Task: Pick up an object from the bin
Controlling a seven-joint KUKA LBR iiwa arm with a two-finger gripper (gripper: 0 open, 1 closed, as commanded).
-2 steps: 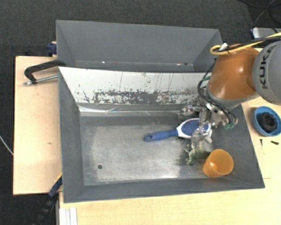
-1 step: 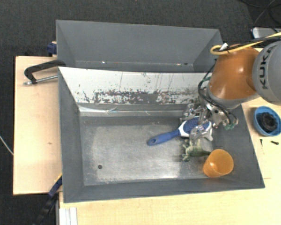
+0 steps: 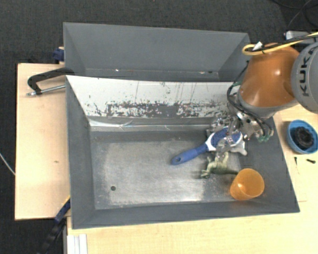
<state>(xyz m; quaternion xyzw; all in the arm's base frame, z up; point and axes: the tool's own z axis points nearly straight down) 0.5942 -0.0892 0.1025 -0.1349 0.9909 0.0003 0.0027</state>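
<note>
My gripper [image 3: 230,135] is low at the right side of the bin, under the orange wrist cover. A blue long-handled tool [image 3: 192,153] lies slantwise on the bin floor, its handle pointing left and down and its rounded head right at the gripper. Whether the head is gripped cannot be made out. Just below the gripper lies a small olive-green toy figure [image 3: 217,168]. An orange cup [image 3: 247,184] lies on its side in the bin's front right corner, close to the figure.
The arm reaches in over the bin's right rim. The bin's right wall stands close behind the gripper. Bare grey floor stretches left of the blue tool's handle.
</note>
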